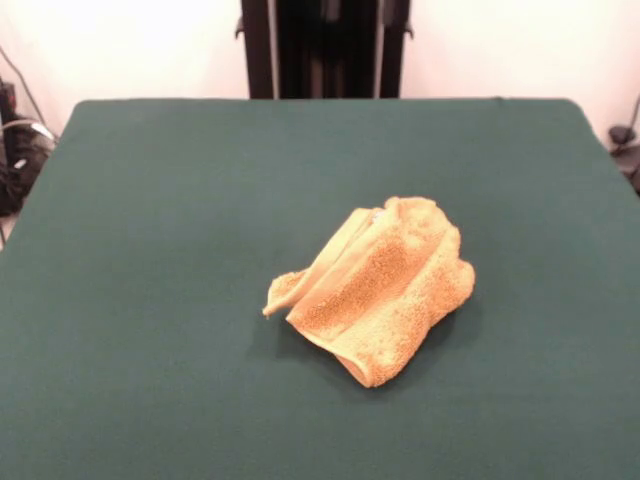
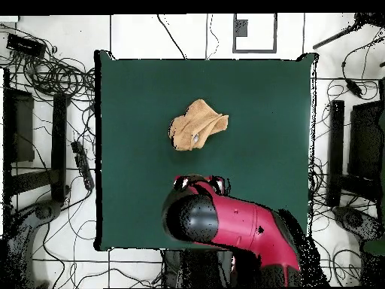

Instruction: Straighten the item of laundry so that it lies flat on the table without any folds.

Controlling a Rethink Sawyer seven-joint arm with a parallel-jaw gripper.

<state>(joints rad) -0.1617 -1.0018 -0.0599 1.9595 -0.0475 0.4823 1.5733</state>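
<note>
While the arm (image 2: 233, 226) hangs drawn back over the pedestal side of the worktop (image 2: 135, 98), the towel (image 1: 375, 285) lies alone in a crumpled heap on the dark green felt. In the front view it sits a little right of the middle, bunched and folded over itself: a thick rolled fold runs along its near right side, a flatter woven band shows as a smoother strip along the upper left, and a narrow corner pokes out to the left, resting on the felt. A small pale tag (image 1: 378, 214) peeks out near the top of the heap. Nothing touches the cloth.

From overhead the towel (image 2: 197, 125) shows as an uneven orange-yellow lump slightly above the centre of the green surface, with one lobe reaching toward the right and a small light spot on its lower part. The worktop (image 1: 150, 200) is far larger than the cloth, with bare felt on every side of it.

The red and black arm enters from the bottom right of the overhead view, and its rounded dark head sits over the lower middle of the green surface, apart from the towel. The jaws show at the edge of that head; they stand wide open and have hold of nothing. The front view shows only the dark pedestal (image 1: 325, 45) at the far edge
</note>
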